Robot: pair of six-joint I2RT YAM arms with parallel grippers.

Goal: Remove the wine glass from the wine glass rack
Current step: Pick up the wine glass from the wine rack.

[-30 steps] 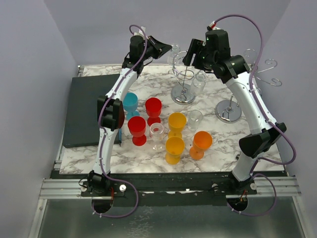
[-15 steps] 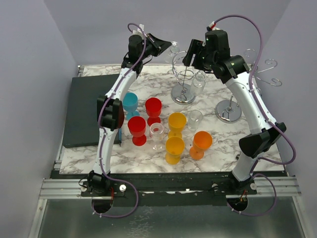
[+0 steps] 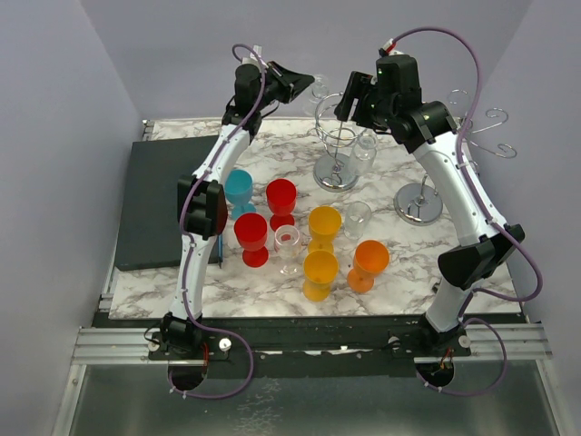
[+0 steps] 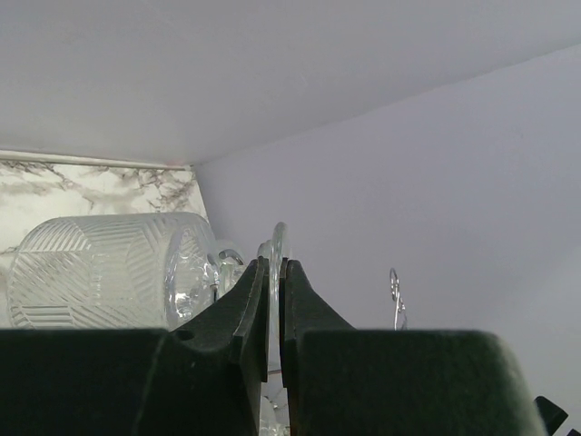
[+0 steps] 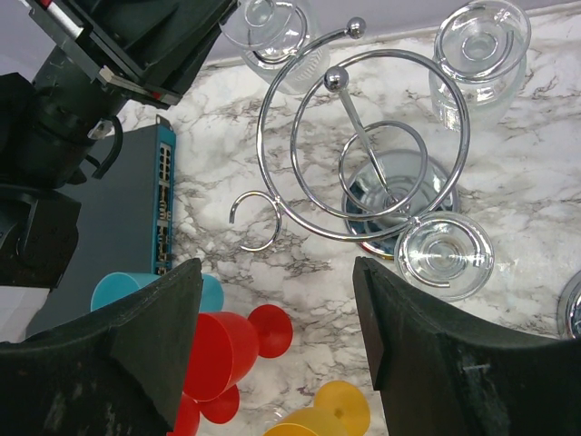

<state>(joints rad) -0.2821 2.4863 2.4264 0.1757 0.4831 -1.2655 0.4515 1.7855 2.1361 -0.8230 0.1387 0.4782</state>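
the marble table (image 3: 231, 295) carries the chrome wine glass rack (image 5: 381, 173) at its far side, 2 clear glasses (image 5: 479, 45) hanging on it. the right gripper (image 5: 277, 300) hovers above the rack, fingers spread wide, holding nothing. the left gripper (image 4: 275, 272), raised by the rack's far-left arm, pinches the thin foot of the clear wine glass (image 4: 109, 272), its bowl hanging down.

Two red goblets (image 3: 280, 195), two yellow goblets (image 3: 324, 221), orange goblet (image 3: 370, 257), blue goblet (image 3: 240, 186) on marble tabletop (image 3: 408, 272), dark slab (image 3: 159, 200) alongside
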